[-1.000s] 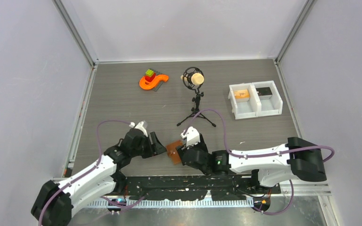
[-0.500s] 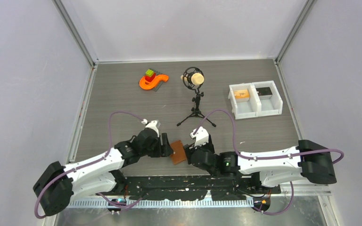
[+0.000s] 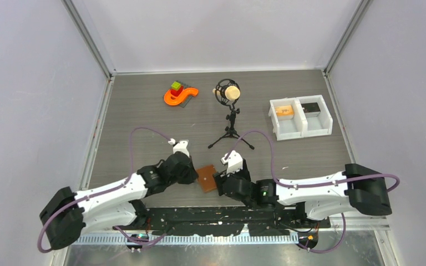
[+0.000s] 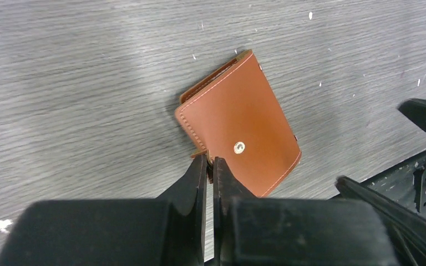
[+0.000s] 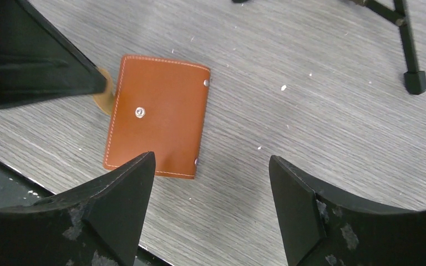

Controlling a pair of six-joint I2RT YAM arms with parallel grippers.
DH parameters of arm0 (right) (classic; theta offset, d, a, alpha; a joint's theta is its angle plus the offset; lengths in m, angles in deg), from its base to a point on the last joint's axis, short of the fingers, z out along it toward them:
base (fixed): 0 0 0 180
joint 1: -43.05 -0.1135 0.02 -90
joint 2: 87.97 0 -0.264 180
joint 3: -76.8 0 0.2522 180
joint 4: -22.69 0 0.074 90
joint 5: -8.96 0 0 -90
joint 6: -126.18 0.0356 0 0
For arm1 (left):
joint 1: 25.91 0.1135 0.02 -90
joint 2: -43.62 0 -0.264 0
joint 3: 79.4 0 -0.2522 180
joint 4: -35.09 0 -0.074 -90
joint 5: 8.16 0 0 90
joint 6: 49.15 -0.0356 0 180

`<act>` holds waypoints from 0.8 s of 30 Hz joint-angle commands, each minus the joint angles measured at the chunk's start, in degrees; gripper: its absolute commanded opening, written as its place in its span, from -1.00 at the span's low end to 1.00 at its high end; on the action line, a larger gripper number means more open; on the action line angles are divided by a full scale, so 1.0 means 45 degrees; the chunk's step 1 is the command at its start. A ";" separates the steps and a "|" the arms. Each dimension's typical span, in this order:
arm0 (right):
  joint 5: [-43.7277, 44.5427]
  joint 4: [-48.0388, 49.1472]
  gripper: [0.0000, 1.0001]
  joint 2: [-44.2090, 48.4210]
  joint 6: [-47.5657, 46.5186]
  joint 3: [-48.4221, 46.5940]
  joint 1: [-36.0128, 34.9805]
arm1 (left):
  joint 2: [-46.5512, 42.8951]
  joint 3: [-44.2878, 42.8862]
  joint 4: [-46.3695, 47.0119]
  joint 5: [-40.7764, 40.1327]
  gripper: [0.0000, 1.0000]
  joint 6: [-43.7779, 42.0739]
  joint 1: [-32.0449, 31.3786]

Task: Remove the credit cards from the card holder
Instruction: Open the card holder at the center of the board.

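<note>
Starting wide on the grey wood-grain table, with both arms reaching in low from the near edge and meeting just in front of their bases. Left arm angled in from the left, right arm stretched in from the right, converging on one small target between them, probably to share the work: one side to hold, the other to pull. Further back, a white two-compartment bin well off to the right, a microphone on a tripod nearer in the middle, an orange toy piece away to the left, none of them in play. Down now to the card holder: lying flat on the table between the two grippers, brown cover up, closed, no cards showing. Onto the left gripper: fingers pressed together at the holder's edge, pinching the little brown tab, apparently to unfasten the flap or to pin the holder in place. Across to the right gripper: spread wide, empty, hovering just above and beside the holder's other side, no contact visible, seemingly ready to drop onto the cover or a card after the opening of the flap. Smallest of all, a metal snap stud on the cover, just beside the pinched tab, likely the fastening to be beaten first. Task barely begun by the look of it: holder shut, cards hidden inside.
</note>
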 commanded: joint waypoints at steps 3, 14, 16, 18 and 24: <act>-0.0415 0.0664 0.65 -0.1606 0.0383 -0.1066 0.0030 | -0.2442 0.1222 0.0622 -0.0700 -1.00 0.0414 -0.0016; -0.1788 0.1200 0.83 -0.4548 0.0537 -0.3162 -0.0004 | -0.4868 0.3402 0.2733 -0.0089 -1.00 0.1893 0.0062; -0.1796 0.1236 0.84 -0.4878 0.0775 -0.3207 -0.0050 | -0.5432 0.3614 0.2735 -0.0164 -1.00 0.2062 0.0062; -0.1738 0.1233 0.84 -0.5069 0.0849 -0.3239 -0.0108 | -0.5894 0.3763 0.2622 -0.0266 -1.00 0.2137 0.0078; -0.1028 0.0295 0.85 -0.5719 0.1281 -0.3724 -0.0393 | -0.6836 0.3901 0.2297 -0.0415 -1.00 0.2300 0.0082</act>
